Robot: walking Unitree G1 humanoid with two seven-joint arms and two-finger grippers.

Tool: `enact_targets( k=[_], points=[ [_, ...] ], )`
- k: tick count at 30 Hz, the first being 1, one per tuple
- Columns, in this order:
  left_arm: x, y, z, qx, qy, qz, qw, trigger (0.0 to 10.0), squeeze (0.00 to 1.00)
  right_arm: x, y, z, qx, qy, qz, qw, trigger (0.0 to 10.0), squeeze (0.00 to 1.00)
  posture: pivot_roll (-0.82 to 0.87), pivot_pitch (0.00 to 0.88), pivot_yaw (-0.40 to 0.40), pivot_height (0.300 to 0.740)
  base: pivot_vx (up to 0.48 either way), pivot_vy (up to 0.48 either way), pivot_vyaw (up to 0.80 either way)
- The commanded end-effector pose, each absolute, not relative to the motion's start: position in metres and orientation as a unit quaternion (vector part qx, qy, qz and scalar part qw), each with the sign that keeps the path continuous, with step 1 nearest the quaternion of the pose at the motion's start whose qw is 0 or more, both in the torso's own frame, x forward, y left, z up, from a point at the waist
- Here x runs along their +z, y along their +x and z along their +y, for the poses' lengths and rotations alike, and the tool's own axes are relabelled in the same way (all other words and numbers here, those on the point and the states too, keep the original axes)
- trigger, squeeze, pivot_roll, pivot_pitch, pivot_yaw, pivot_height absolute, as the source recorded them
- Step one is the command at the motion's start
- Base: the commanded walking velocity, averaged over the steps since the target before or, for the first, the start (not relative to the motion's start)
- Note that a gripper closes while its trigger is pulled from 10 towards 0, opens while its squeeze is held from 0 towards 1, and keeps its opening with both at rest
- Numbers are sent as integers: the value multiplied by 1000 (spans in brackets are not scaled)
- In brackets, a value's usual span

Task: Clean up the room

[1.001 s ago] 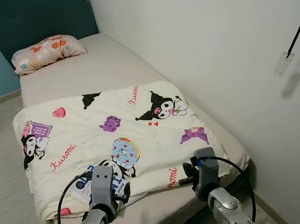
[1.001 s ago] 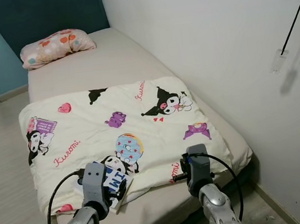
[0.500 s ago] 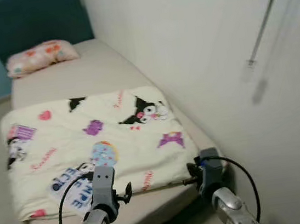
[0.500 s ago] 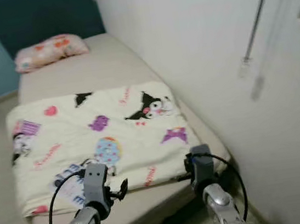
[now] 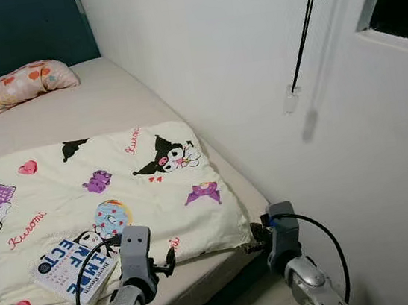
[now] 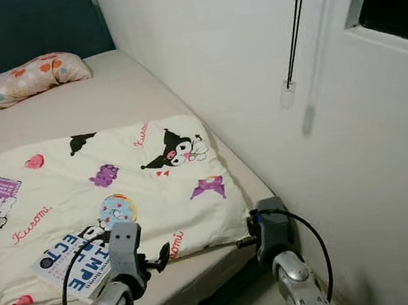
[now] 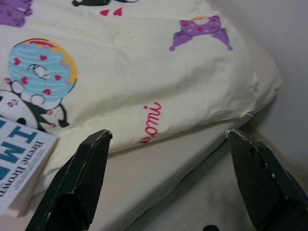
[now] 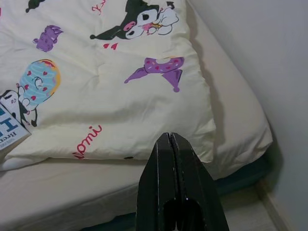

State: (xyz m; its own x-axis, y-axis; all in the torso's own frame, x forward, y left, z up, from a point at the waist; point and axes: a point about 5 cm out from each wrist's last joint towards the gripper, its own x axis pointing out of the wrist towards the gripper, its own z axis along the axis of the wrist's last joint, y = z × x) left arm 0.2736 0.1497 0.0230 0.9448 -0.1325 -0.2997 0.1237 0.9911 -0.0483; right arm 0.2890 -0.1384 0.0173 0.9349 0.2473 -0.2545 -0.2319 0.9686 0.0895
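Unheld, as earlier — book (image 5: 75, 268) lies flat, long axis angled across quilt (image 5: 118, 186).

Book (image 5: 74, 268) on the blanket (image 5: 96, 189) partly behind the left arm's cable, blanket's far side cut by the frame edge, cover subtitle too small to read.

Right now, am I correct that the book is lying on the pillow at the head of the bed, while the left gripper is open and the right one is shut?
Not quite: the book lies on the cartoon-print blanket near the foot of the bed, as the left eye view shows; the pillow has nothing on it. The left gripper is open and the right gripper shut, as you say.
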Motion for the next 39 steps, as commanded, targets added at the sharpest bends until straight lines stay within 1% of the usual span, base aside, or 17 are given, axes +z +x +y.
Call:
enact_targets(
  k=[1,12,39],
  points=[
    [21,270,156,-56,-9,158,986,10000,0,14,287,-135,124,34,142,981,10000,0,-33,122,14,740,0,0,0],
    [20,269,155,-56,-5,159,986,10000,0,13,285,-133,137,16,146,980,10000,0,-32,126,13,740,0,0,0],
    [23,273,152,-60,3,152,987,10000,0,15,287,-133,138,13,138,981,10000,0,-32,126,18,740,0,0,800]
  ],
)
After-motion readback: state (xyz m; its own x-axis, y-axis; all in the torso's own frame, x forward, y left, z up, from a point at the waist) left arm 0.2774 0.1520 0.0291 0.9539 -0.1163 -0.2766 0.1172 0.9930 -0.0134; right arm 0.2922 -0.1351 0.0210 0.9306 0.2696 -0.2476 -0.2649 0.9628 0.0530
